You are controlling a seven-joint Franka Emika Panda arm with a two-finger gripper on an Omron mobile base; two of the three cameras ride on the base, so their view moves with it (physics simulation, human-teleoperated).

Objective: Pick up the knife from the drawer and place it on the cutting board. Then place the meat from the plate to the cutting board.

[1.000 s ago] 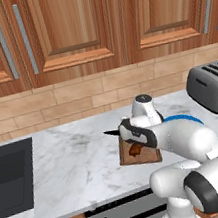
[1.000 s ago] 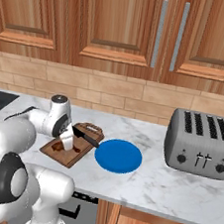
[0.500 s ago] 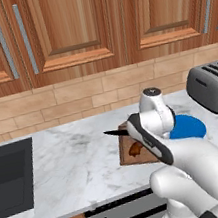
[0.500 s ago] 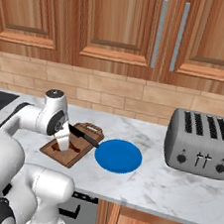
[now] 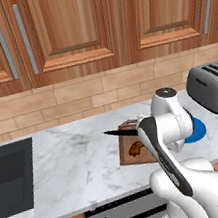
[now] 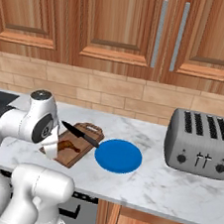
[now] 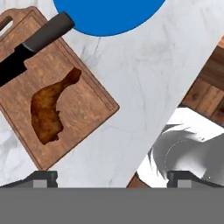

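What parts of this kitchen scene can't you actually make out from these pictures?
- Cutting board: in the left base view the white arm covers its right half.
- Plate: in the left base view just a blue sliver shows past the arm; in the hand view the top edge cuts it off.
- Knife: in the hand view the left edge cuts off its blade tip.
- Meat: in the left base view too small to show its shape.

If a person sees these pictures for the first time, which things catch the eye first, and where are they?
The bright blue plate stands out, bare on the marble counter between the cutting board and the grey toaster. On the board lies the reddish-brown meat, and the black knife lies across the board's handle end, its blade pointing past the edge. The gripper hangs above, jaws wide open.
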